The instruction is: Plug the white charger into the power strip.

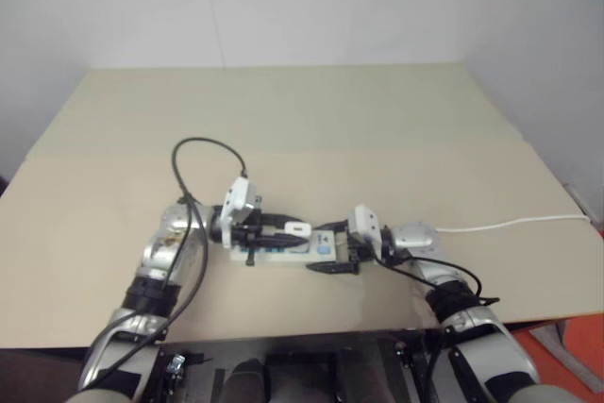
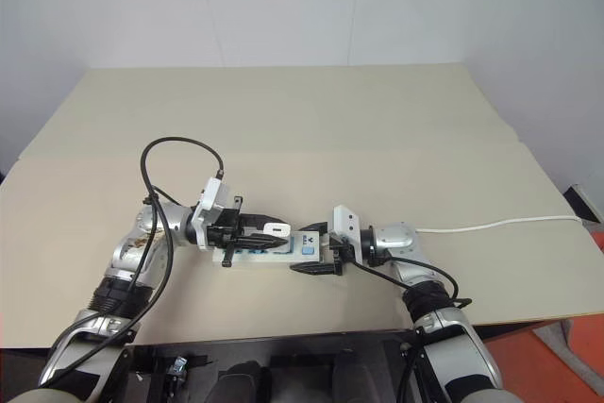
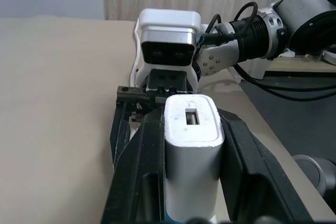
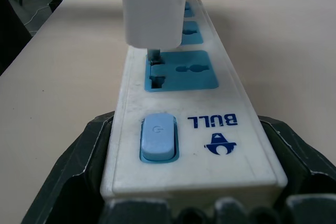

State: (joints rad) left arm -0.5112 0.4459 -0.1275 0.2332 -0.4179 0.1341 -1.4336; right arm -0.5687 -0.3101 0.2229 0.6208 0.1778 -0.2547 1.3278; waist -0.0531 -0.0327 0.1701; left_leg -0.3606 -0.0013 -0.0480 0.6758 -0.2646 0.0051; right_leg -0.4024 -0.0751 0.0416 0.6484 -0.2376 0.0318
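Lying on the beige worktop (image 1: 302, 139) near its front edge, the power strip (image 4: 178, 114) runs left to right between the two arms. It is a long white bar with blue sockets in a row and a blue switch (image 4: 157, 136) at its right end, beside a blue printed logo.

Right claw (image 2: 316, 257): its two black fingers (image 4: 68, 177) stand wide apart, one on each long side of the strip's switch end, clamping that end between them. The claw points to the robot's left, along the strip.

Left claw (image 1: 288, 231): closed on the white charger (image 3: 191, 156). The black fingers (image 3: 142, 177) press against its two side faces. The claw points to the robot's right, toward the other claw, and sits above the strip.

White charger: a small rounded block with a slot in its upward face. It stands upright over the socket nearest the switch. In the right wrist view its metal pins (image 4: 153, 55) meet the slots at the left side of that socket, while a gap remains between the charger body and the socket face, so it is not fully seated.

A thin white cable (image 1: 510, 225) runs across the worktop from behind the right wrist to the right edge. A black cable (image 1: 193, 162) loops up from the left arm.
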